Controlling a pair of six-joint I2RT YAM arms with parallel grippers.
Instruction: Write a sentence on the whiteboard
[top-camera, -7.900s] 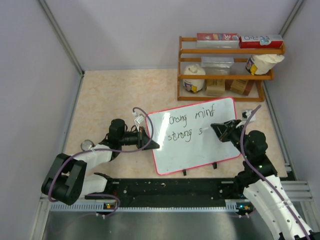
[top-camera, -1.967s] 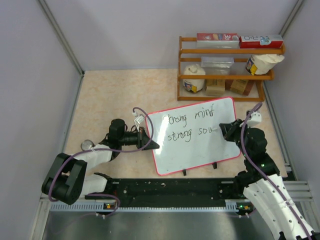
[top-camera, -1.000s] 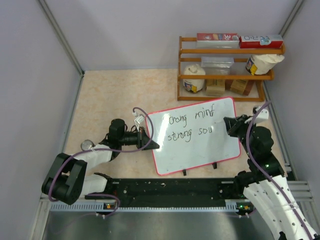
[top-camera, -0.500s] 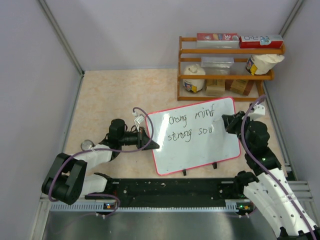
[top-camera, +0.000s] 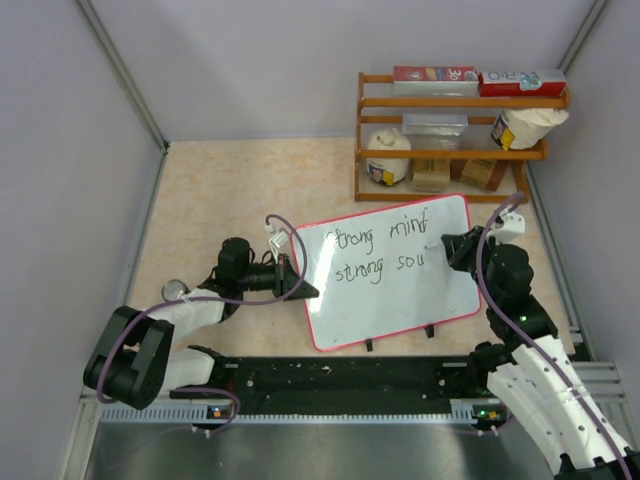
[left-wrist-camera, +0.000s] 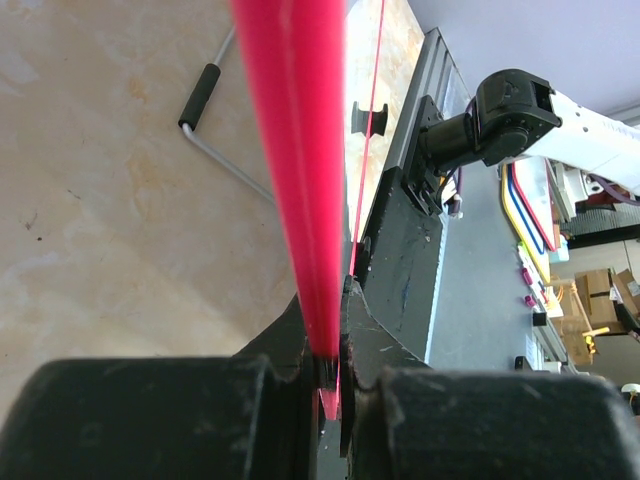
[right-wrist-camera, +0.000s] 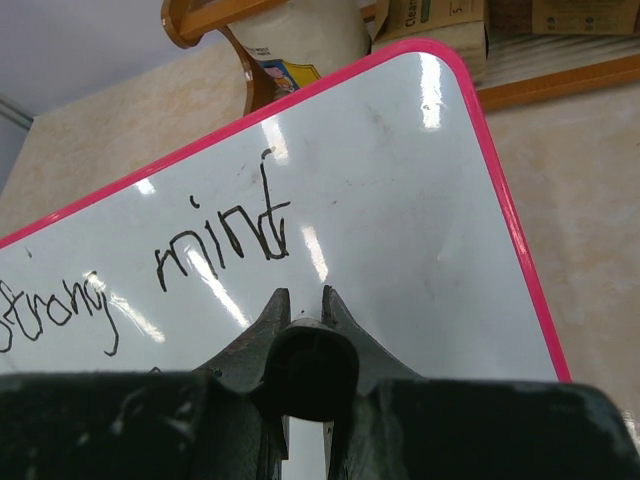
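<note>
On the table, between the two arms, the whiteboard sat with its written face turned up toward the overhead camera. Its long axis ran left to right, the right end angled a little toward the far side where a wooden shelf stood. We saw the left jaws closed on the red frame at the board's left edge, pinching it thinly and steadying the board from that side. The right jaws were closed round a dark pen, its barrel end filling the gap between them in the wrist view. They hovered over the right part of the board, at the end of the lower line of writing. We judged that the coming stroke turned on this: the writing surface lay directly beneath and ahead of the right jaws, with bare white space rightward to the frame. The right jaws were plainly the nearer to the unfinished word. The sentence ran in thin black handwriting over two lines, "strong mind" above and "strong sou" below. We could not tell whether a last letter lay hidden under the jaws. The board looked glossy, with bright streaks of glare across the word "mind", and its lower half was still blank.
</note>
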